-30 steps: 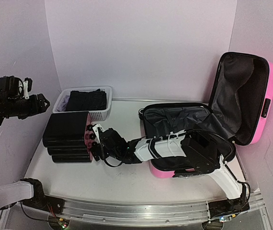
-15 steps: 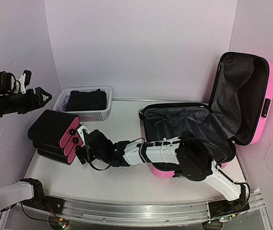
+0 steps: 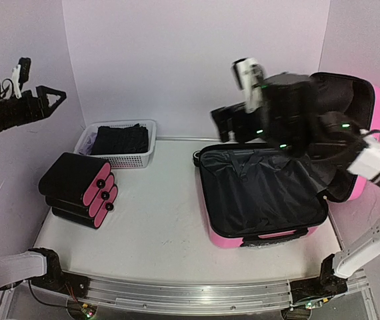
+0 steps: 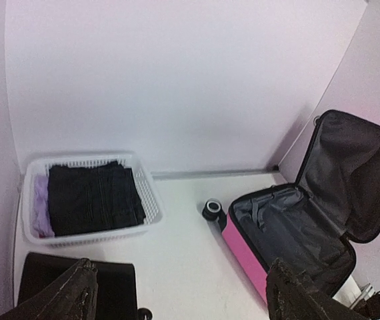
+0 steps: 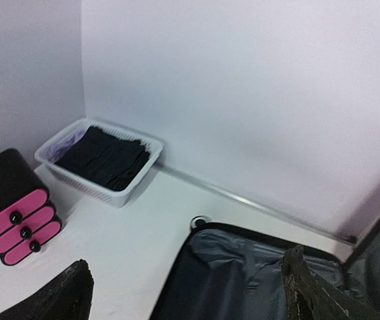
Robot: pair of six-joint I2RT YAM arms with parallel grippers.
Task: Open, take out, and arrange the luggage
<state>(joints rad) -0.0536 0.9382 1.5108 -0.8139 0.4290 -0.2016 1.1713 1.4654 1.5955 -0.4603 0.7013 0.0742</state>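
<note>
The right arm no longer reaches across the table to the black drawer unit (image 3: 77, 190). It is now raised high, and the right gripper (image 3: 221, 125) hangs in the air well to the right of the white basket (image 3: 147, 159) and above its level, jaws spread and holding nothing. The drawer unit, which the gripper was touching, now stands free just in front of the basket, turned so its three pink drawer fronts and black knobs show. The left gripper (image 3: 53, 100) is higher than before, up and to the left of the basket, its jaws slightly wider.

R tool (image 3: 222, 125) blurred; luggage (image 5: 243, 273) cut by btm edge.
</note>
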